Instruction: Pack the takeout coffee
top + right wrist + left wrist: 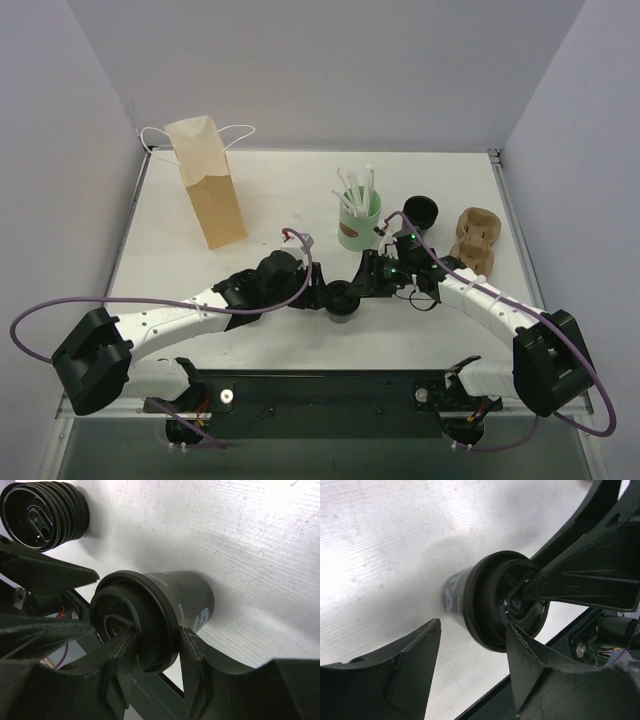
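The takeout coffee, a small black paper cup with a black lid, stands on the white table between both grippers. My right gripper comes from the right. In the right wrist view it pinches the lid's rim, with one finger across the lid top and the other against the rim beside the cup. My left gripper is on the cup's left. In the left wrist view it is open, its jaws spread just short of the cup, one tip near the lid's edge.
A tan paper bag stands at the back left. A mint-green cup with white straws, a stack of black lids and a brown cardboard carrier sit at the back right. A black rail runs along the near edge.
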Controlling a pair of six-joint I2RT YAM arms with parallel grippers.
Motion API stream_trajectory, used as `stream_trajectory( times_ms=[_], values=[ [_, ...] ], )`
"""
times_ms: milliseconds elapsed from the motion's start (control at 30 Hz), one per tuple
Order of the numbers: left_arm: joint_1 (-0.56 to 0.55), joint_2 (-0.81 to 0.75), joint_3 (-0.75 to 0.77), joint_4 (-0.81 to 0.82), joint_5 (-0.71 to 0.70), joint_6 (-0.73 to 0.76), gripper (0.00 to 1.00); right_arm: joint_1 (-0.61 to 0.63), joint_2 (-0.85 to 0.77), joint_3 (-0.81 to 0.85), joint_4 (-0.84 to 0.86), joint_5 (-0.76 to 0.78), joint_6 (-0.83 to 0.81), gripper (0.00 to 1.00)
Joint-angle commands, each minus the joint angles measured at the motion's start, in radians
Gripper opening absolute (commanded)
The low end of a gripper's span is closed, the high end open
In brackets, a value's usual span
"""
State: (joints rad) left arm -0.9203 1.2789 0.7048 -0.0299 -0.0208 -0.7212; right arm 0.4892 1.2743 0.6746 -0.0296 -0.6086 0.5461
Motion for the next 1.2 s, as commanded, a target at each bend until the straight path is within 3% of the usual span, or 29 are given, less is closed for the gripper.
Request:
stream_trajectory(
  times_ms=[0, 233, 500, 633, 1167],
  values=[
    [0.038, -0.075, 0.032, -0.099, -0.005, 0.022, 0.63, -0.012, 0.028, -0.024, -0.090, 0.066, -0.064, 0.34],
    [0.070, -0.105, -0.041, 0.013, 0.104, 0.016, 0.58, -0.017, 0.019, -0.021, -0.108, 0.067, -0.074, 0.34],
    [0.072, -0.023, -0.059, 0.128, 0.163, -0.007, 0.54, -0.018, 0.019, -0.014, -0.112, 0.063, -0.074, 0.34],
    [0.075, 0.011, -0.062, 0.139, 0.153, -0.015, 0.54, -0.018, 0.016, -0.018, -0.112, 0.064, -0.075, 0.34],
    [0.048, 0.048, -0.177, 0.032, -0.050, -0.129, 0.36, -0.054, 0.042, -0.092, -0.064, 0.060, -0.081, 0.33]
  ],
)
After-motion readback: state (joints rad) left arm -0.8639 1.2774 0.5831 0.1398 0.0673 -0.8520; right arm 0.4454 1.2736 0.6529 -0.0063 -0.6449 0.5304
